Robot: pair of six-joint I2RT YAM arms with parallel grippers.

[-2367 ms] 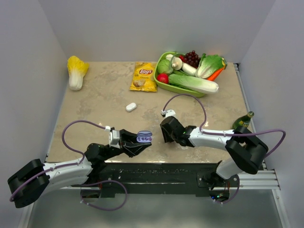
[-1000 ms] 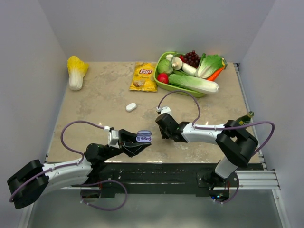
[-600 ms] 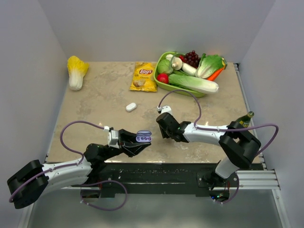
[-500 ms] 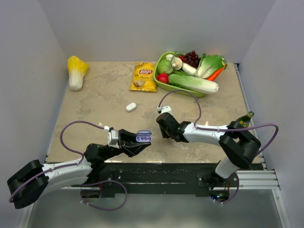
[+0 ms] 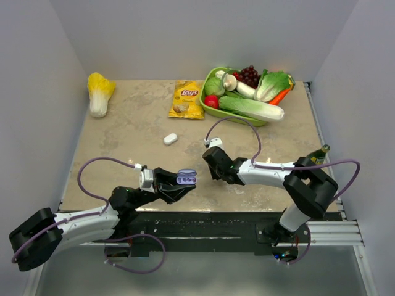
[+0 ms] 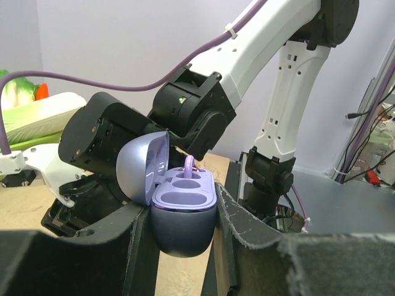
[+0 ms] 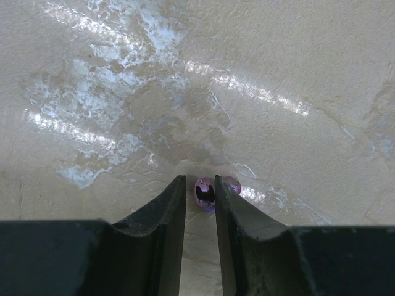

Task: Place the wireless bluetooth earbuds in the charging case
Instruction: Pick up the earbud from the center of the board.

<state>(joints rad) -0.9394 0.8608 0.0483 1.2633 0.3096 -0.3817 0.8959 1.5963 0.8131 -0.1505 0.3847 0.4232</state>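
Earbud [image 7: 205,193], purple: probably light and slippery; pinch across its body. Right gripper [image 7: 199,180] brackets it narrowly; whether it grips, cannot tell. Left gripper [image 6: 180,206], at its 8 o'clock, clamps the open case [image 6: 183,233].

Lavender charging case [image 6: 182,219], lid open, upright, one bud [image 6: 189,164] seated, purple earbud [image 7: 204,193] between right gripper's closing fingers

earbud [image 7: 204,192] on table [image 5: 123,135], case [image 5: 186,178] to left

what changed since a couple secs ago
The right pincer swung a little leftward and farther out, closer to the open charging case. It is closing on a purple earbud. The left pincer kept the case where it was.
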